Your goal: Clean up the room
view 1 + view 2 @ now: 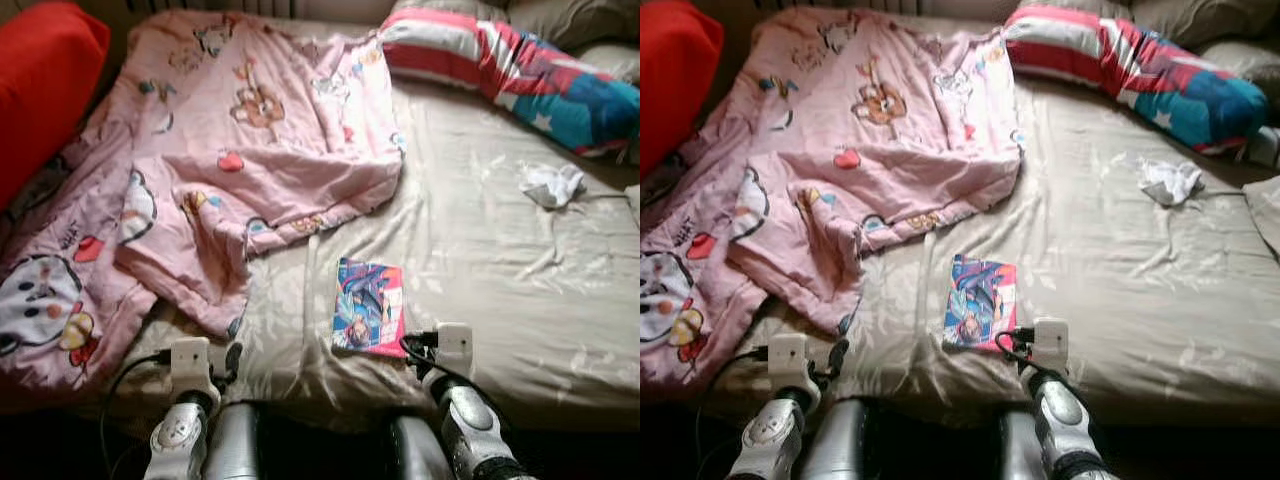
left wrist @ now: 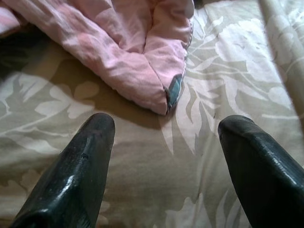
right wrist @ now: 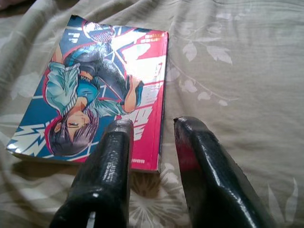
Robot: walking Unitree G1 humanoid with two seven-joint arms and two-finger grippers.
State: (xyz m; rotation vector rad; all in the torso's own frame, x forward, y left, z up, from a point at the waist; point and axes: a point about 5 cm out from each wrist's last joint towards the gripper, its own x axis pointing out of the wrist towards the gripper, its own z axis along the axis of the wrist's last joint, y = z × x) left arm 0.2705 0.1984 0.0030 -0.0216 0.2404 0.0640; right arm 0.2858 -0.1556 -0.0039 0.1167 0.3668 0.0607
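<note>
Now the right gripper (image 3: 151,128) hovers at the near corner of the book (image 3: 95,90), fingers slightly apart, gripping nothing. That book lies flat on the bed (image 1: 500,270), just beside the pink blanket (image 1: 240,150). Left gripper (image 2: 164,126) sits wide open and empty above the sheet, near the blanket's corner. A white cloth (image 1: 552,185) lies crumpled below the striped pillow (image 1: 500,70).

One comic book (image 1: 369,306), one pink duvet (image 1: 240,140), several pillows (image 1: 520,70).
</note>
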